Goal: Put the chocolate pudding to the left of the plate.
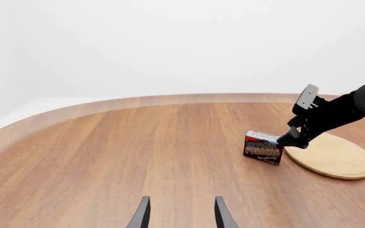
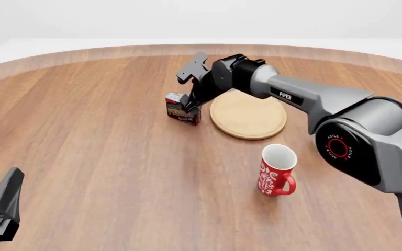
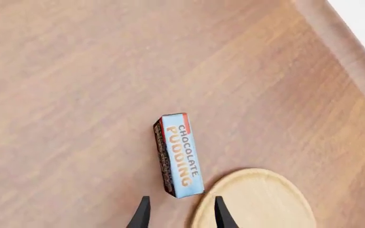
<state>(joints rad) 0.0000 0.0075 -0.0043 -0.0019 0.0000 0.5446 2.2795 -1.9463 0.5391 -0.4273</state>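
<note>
The chocolate pudding (image 2: 182,109) is a small carton with a dark brown front and a light blue top. It stands upright on the table just left of the plate (image 2: 249,117), a flat tan wooden disc. My right gripper (image 2: 193,99) hovers at the carton's plate-side end. In the right wrist view the right gripper (image 3: 179,216) is open, and the pudding (image 3: 181,156) and the plate (image 3: 254,202) lie below it. My left gripper (image 1: 181,216) is open and empty, far back near the table's front left. From there it sees the pudding (image 1: 262,148) and the plate (image 1: 334,156).
A red mug (image 2: 278,171) with a white pattern stands upright in front of the plate, nearer to me. The right arm (image 2: 305,97) stretches over the plate's far right side. The wooden table (image 2: 103,136) has a straight far edge.
</note>
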